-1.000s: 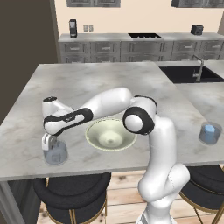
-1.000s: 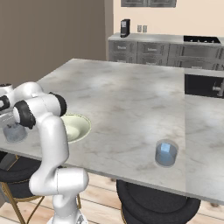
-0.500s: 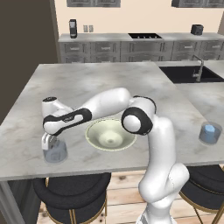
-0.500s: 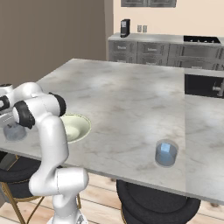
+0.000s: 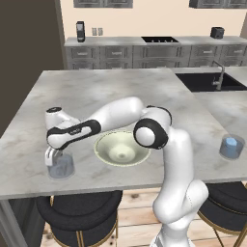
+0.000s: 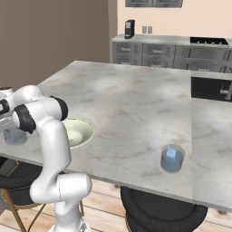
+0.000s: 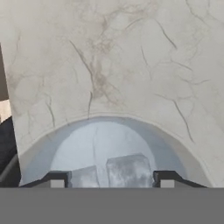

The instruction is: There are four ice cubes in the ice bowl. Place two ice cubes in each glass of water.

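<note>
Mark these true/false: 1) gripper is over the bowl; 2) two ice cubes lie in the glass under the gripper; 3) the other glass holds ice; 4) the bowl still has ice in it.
1) False. The gripper hangs over the near glass, beside the ice bowl.
2) True. In the hand view two ice cubes lie in that glass, between the spread finger tips.
3) True. The far glass shows a pale blue cube inside; how many I cannot tell.
4) False. The bowl looks bare inside.
</note>
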